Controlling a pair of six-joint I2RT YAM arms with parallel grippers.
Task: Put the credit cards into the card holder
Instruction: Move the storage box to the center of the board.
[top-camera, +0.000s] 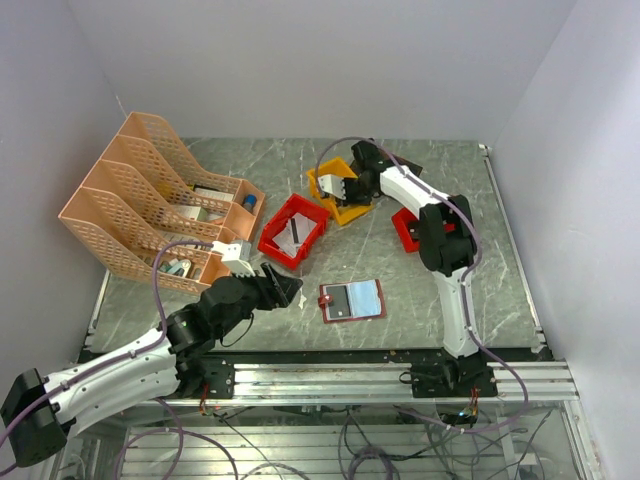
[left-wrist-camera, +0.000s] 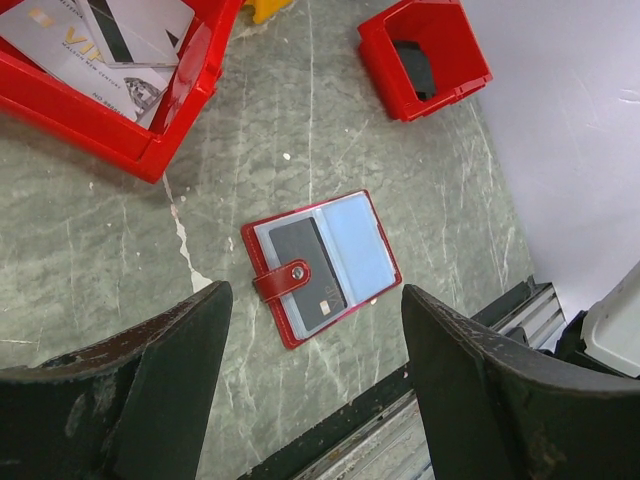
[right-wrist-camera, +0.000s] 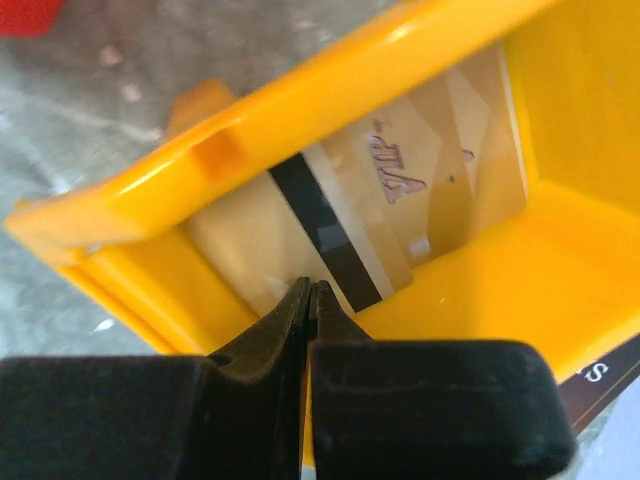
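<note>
From above, the holder (top-camera: 351, 300) lies open on the table (top-camera: 500, 290), beside the left gripper (top-camera: 287, 289).

Left wrist: its fingers (left-wrist-camera: 150, 390) are spread wide over the holder, which has a dark card (left-wrist-camera: 305, 272) inside.

Right wrist: the right gripper (right-wrist-camera: 311, 293) is pressed together over a striped card (right-wrist-camera: 400, 190) in the yellow bin (right-wrist-camera: 570, 280).

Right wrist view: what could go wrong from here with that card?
1. The right gripper is shut at the lower edge of the pale black-striped plastic card leaning inside the yellow plastic bin; a pinch that shallow, if it holds at all, could slip, or tip the bin.
2. The dark-red folding card holder lies open and unheld, so it may slide during insertion.
</note>
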